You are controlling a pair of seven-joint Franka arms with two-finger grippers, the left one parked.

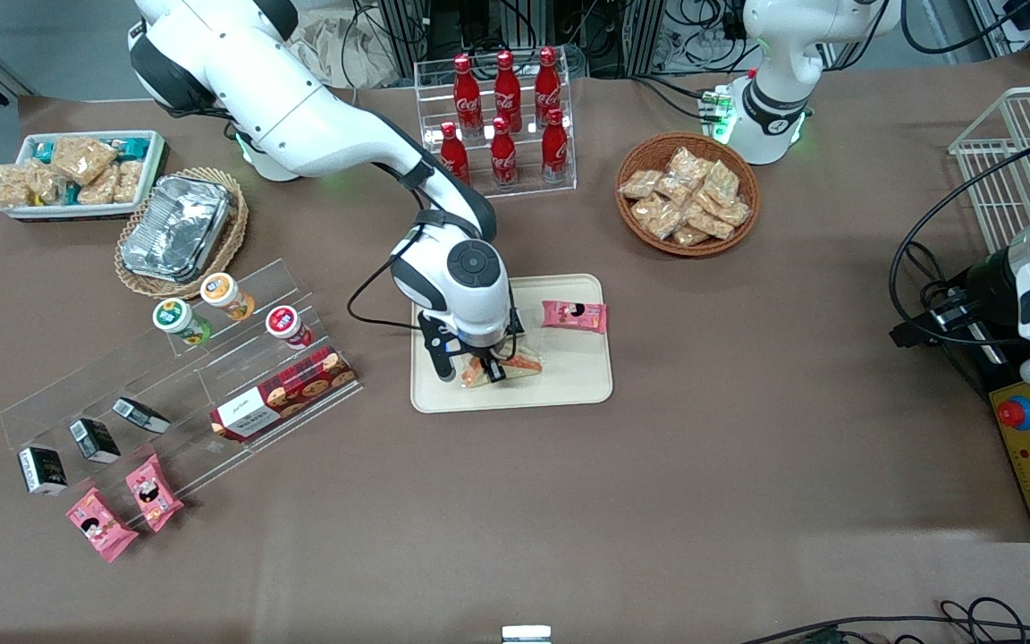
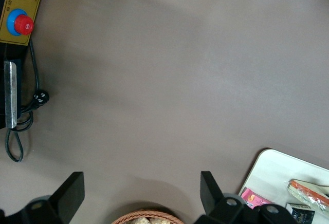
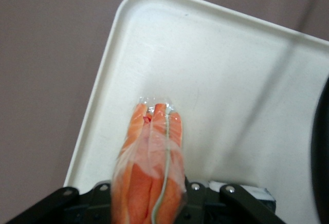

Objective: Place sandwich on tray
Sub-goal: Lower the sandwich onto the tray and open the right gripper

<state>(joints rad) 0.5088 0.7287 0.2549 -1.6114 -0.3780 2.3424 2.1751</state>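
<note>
The sandwich (image 1: 519, 365), a clear-wrapped wedge with orange filling, is over the cream tray (image 1: 573, 386), low above the part nearer the front camera; I cannot tell whether it touches the tray. My right gripper (image 1: 485, 368) is opening around it from above. In the right wrist view the sandwich (image 3: 152, 152) is between the gripper's jaws (image 3: 151, 206), its tip over the tray's floor (image 3: 231, 80) near a rounded corner. The left wrist view shows the tray's corner (image 2: 275, 165) and the sandwich (image 2: 307, 191).
A pink snack packet (image 1: 574, 315) lies on the tray, farther from the front camera. Cola bottles in a clear rack (image 1: 504, 116) and a wicker basket of snacks (image 1: 687, 192) stand farther back. A clear stepped shelf (image 1: 193, 376) with cups and boxes stands toward the working arm's end.
</note>
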